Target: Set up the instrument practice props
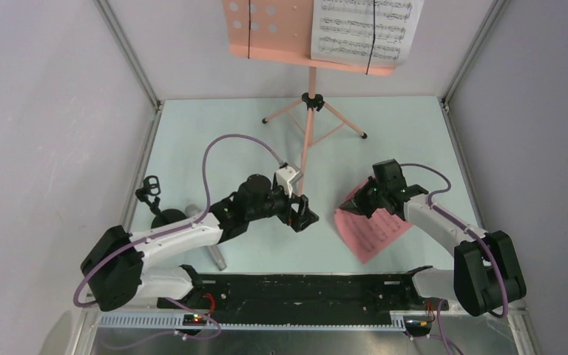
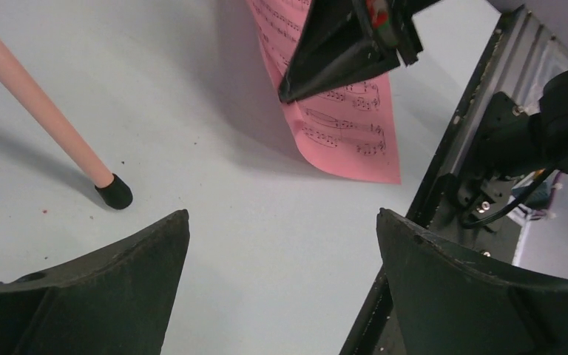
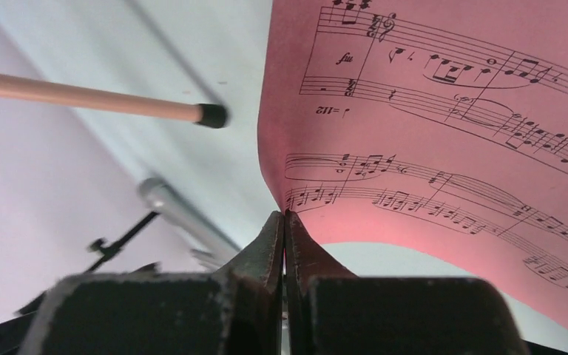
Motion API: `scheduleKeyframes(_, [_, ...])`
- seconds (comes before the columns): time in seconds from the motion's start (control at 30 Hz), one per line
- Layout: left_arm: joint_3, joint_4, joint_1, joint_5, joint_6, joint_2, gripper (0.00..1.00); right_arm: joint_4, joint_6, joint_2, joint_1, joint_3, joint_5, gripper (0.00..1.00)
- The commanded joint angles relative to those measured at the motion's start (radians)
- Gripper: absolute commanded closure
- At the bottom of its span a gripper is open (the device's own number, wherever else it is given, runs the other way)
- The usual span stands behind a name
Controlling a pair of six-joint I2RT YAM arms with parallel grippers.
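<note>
The salmon-pink music stand [image 1: 310, 111] stands at the back, a white sheet-music page [image 1: 362, 29] on the right of its perforated desk. My right gripper [image 1: 356, 209] is shut on the left edge of a pink sheet-music page [image 1: 373, 231], lifting that edge off the table; the page also shows in the right wrist view [image 3: 444, 111] and the left wrist view [image 2: 340, 126]. My left gripper [image 1: 305, 214] is open and empty, left of the pink page. The grey microphone [image 1: 208, 244] lies under my left arm. The small black mic stand [image 1: 159, 211] is at the left.
A stand leg with a black foot [image 2: 115, 192] reaches toward my left gripper. Grey walls with metal posts enclose the table at the left, back and right. A black rail [image 1: 303, 288] runs along the near edge.
</note>
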Motion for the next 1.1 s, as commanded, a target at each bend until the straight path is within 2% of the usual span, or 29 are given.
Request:
scheduleKeyframes(0.0, [-0.058,0.253,-0.027,-0.081,-0.007,0.014,0.01,0.204,0.244,-0.014,0.005,0.018,-0.108,1.0])
scheduleKeyframes(0.23, [-0.096,0.425,-0.046,-0.181,-0.065,0.105,0.01,0.314,0.409,0.014,0.007,0.045,-0.14,1.0])
scheduleKeyframes(0.5, [-0.018,0.491,-0.047,-0.177,-0.03,0.259,0.07,0.357,0.526,0.016,0.007,0.046,-0.159,1.0])
scheduleKeyframes(0.57, [0.001,0.509,-0.047,-0.194,-0.035,0.293,0.14,0.359,0.546,0.012,0.006,0.047,-0.156,1.0])
scheduleKeyframes(0.77, [0.028,0.526,-0.046,-0.227,-0.018,0.328,0.54,0.37,0.574,0.011,0.007,0.047,-0.163,1.0])
scheduleKeyframes(0.93, [0.032,0.526,-0.044,-0.198,-0.022,0.324,0.84,0.372,0.576,0.02,0.012,0.048,-0.164,1.0])
scheduleKeyframes(0.97, [0.033,0.526,-0.045,-0.194,-0.023,0.328,0.93,0.376,0.579,0.021,0.012,0.049,-0.167,0.99])
scheduleKeyframes(1.03, [0.031,0.524,-0.045,-0.183,-0.023,0.33,0.99,0.38,0.579,0.023,0.012,0.051,-0.173,0.96])
scheduleKeyframes(1.07, [0.031,0.522,-0.046,-0.181,-0.019,0.329,0.99,0.379,0.579,0.022,0.011,0.053,-0.173,0.89])
